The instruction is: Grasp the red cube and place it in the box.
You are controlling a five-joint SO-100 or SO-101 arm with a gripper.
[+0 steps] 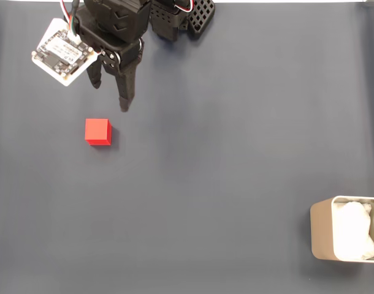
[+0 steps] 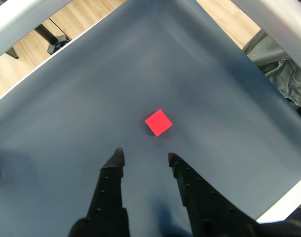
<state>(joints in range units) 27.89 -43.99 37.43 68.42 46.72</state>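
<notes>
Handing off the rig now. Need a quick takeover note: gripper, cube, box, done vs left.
Gripper: open, empty, above the mat with its tips short of the cube.
Red cube: on the dark mat, untouched; in the wrist view it lies just ahead of the fingertips.
Box: at the fixed view's lower right edge, white padding inside, far from the cube.
Done: nothing yet.
Left: close on the cube, lift, carry to the box, release.
</notes>
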